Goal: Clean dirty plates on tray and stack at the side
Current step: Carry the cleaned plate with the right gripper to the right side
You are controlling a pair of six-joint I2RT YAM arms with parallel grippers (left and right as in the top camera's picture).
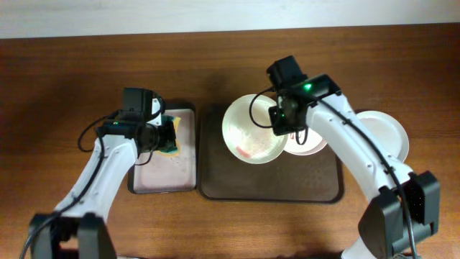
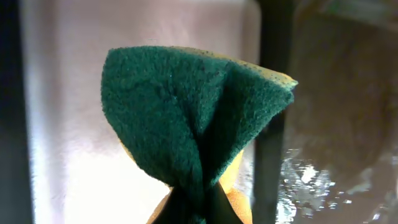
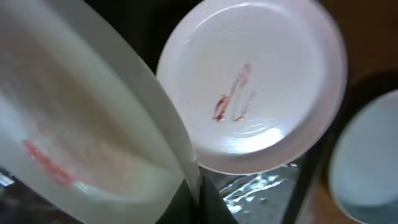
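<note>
On the left, my left claw (image 1: 167, 134) is squeezing shut on a green-and-yellow sponge (image 2: 186, 124), hanging over the small lined tray (image 1: 183, 173). Moving right, the mint plate (image 1: 248, 133) is showing a red smear near its edge over the brown tray (image 1: 273, 188). It is lifted. My right claw (image 1: 284, 124) is pinching that plate's right rim. Just beside it, a smeared white plate (image 3: 261, 74) is lying on the same tray. Farthest right, another white plate (image 1: 388, 133) is sitting on the tabletop (image 1: 72, 72), off the tray.
</note>
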